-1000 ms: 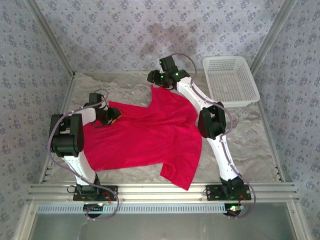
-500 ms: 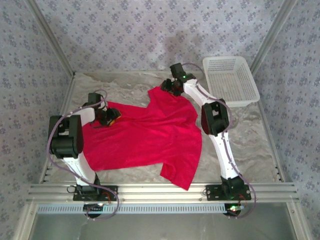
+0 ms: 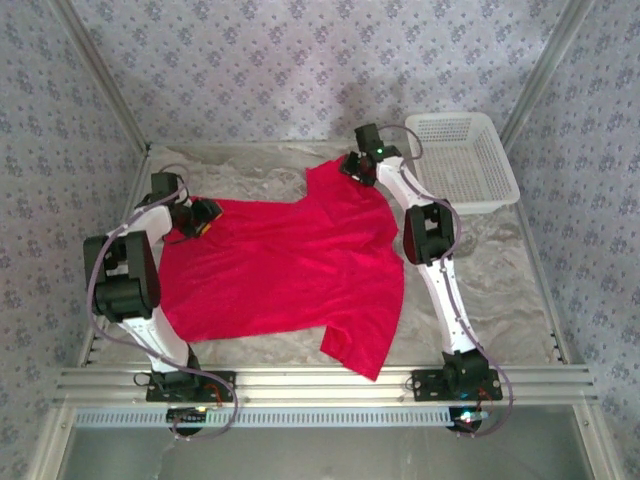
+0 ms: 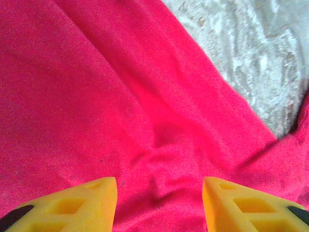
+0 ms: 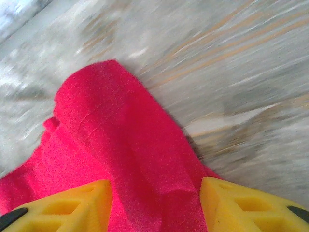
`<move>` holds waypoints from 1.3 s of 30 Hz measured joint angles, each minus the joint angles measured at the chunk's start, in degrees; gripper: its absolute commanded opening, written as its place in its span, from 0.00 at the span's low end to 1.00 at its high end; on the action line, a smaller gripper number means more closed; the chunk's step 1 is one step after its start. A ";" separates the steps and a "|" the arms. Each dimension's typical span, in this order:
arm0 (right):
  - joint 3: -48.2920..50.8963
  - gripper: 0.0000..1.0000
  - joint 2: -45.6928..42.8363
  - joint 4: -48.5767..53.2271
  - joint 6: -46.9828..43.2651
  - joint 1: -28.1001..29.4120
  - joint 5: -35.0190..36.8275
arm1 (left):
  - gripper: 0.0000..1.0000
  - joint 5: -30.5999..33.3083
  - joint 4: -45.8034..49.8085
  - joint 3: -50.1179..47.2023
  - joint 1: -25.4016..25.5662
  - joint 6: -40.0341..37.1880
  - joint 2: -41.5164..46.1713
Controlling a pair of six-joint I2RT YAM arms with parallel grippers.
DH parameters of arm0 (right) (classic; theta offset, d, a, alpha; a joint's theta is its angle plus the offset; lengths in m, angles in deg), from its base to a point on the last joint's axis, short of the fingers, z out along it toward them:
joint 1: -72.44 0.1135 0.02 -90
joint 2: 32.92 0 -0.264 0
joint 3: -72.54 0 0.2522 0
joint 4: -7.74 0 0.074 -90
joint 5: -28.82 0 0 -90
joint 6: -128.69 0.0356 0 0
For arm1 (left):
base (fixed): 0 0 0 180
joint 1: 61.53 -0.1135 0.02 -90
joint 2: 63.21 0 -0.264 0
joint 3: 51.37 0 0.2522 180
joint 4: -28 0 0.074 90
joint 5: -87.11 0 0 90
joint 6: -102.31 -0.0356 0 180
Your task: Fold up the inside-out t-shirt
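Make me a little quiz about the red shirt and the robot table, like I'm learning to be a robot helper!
1. True or false: the shirt lies inside the basket.
2. Where on the table does the basket stand? A) near left corner B) far right corner C) the middle
3. Fill in: the shirt's colour is ___.

Key
1. False. It lies spread out on the table.
2. B
3. red
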State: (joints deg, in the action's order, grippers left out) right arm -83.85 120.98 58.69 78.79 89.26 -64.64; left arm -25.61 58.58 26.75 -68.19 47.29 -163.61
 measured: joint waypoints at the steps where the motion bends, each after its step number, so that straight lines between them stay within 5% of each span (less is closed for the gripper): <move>1: -0.74 0.53 0.17 1.29 0.00 -0.92 1.22 | 0.50 0.04 -0.02 0.00 0.00 -0.02 0.61; 10: -0.13 0.54 -1.25 4.24 -1.11 -5.90 4.24 | 0.50 0.02 -0.11 0.50 0.11 0.20 0.07; 20: 18.73 0.53 -18.23 0.74 -2.47 0.72 -2.03 | 0.49 0.70 1.27 12.33 2.73 -0.02 -12.79; 28: 32.22 0.54 -21.16 -0.85 -2.16 5.38 -4.98 | 0.49 3.52 4.22 19.08 2.54 -0.61 -19.45; 34: 27.06 0.54 -16.35 1.33 -0.22 3.30 -5.35 | 0.49 4.35 6.16 32.50 2.64 -1.22 -28.26; 39: 7.43 0.55 -4.74 3.56 0.42 -0.63 -5.57 | 0.50 3.91 7.58 42.91 2.99 -1.38 -34.75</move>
State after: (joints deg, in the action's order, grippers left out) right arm -76.42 116.24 62.25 79.20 88.63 -70.22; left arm -21.70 66.17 69.66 -65.19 45.91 -198.36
